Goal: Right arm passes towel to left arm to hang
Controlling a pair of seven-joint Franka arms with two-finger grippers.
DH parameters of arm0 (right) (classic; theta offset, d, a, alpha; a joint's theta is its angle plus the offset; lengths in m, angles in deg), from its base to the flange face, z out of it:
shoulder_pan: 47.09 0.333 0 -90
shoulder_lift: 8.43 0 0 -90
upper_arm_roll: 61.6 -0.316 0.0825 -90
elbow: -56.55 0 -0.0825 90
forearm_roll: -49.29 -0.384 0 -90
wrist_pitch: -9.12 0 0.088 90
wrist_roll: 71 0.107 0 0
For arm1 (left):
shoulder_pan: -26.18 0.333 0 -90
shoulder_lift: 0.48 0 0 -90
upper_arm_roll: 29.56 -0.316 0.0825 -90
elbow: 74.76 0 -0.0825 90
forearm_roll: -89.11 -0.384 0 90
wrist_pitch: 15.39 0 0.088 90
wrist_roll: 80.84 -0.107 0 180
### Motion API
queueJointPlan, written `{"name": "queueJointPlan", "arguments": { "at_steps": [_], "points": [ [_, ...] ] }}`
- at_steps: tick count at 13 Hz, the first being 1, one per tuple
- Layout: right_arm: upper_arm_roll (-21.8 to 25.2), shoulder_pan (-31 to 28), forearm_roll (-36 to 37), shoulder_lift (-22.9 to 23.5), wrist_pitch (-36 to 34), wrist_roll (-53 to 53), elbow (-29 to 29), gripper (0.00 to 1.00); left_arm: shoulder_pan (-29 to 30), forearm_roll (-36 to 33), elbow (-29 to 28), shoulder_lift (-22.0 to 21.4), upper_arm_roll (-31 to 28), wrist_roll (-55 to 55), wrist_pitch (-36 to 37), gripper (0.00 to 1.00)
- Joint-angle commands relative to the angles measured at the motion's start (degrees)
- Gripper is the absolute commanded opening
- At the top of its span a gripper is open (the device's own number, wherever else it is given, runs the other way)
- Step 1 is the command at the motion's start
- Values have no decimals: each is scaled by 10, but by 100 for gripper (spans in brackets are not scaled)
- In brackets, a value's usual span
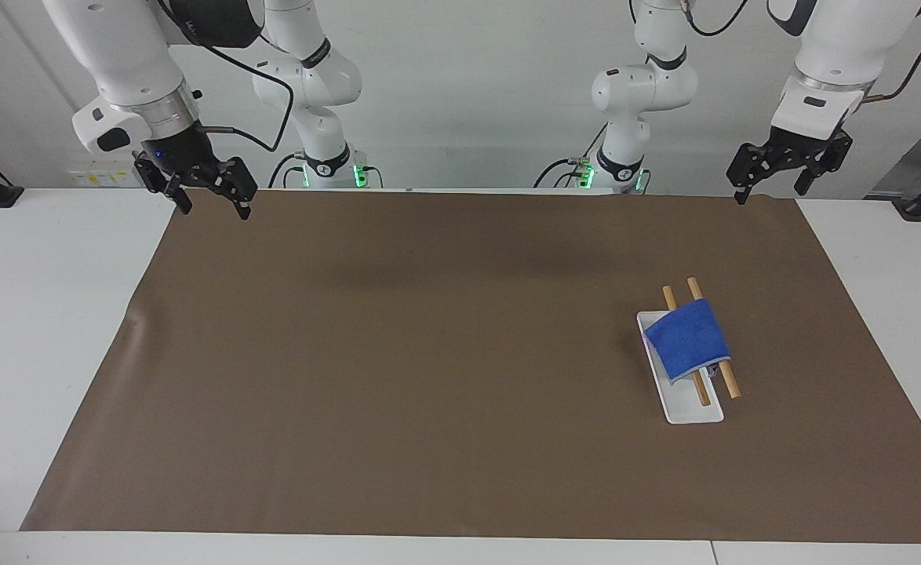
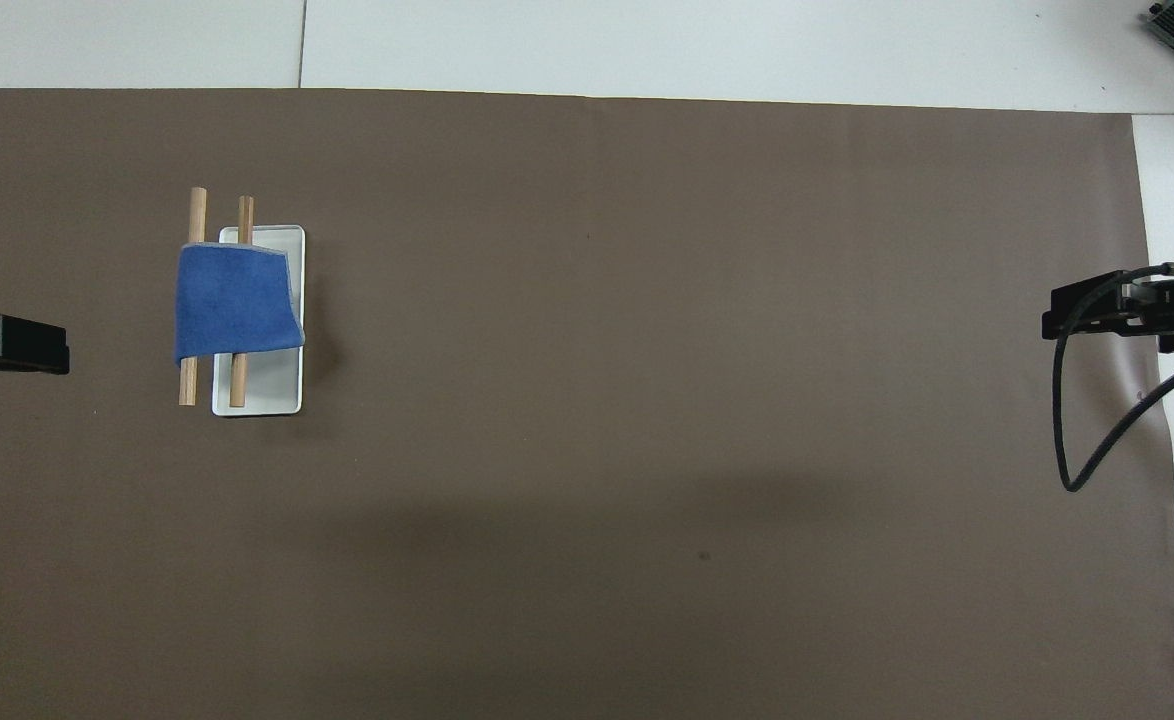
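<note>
The bright-blue towel (image 1: 688, 339) hangs folded over two wooden rods (image 1: 731, 384), one along a white tray (image 1: 692, 412) and one beside it, toward the left arm's end of the table; it also shows in the overhead view (image 2: 235, 312). My left gripper (image 1: 770, 187) is open and empty, up in the air over the mat's edge at that end, apart from the towel; it shows at the overhead view's edge (image 2: 9, 345). My right gripper (image 1: 215, 205) is open and empty over the mat's corner at the right arm's end (image 2: 1097, 315).
A brown mat (image 1: 429, 353) covers most of the white table (image 1: 37, 314). A black cable (image 2: 1072, 440) loops down from the right gripper. Both arm bases (image 1: 327, 169) stand at the table's robot end.
</note>
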Motion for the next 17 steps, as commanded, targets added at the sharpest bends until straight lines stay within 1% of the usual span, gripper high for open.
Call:
{"name": "queueJointPlan", "arguments": {
  "at_steps": [1, 2, 17],
  "points": [
    [-3, -3, -3, -2, -5, -7, 2, 100, -3, 10, -26, -21, -6, -50, -4, 100],
    [-3, -3, -6, -2, -3, -8, 2, 100, -3, 10, -26, -21, -8, -81, -4, 100],
    [-4, -3, -11, -3, -2, -10, 0, 100, -6, 10, -26, -19, -6, -80, 9, 100]
  ]
}}
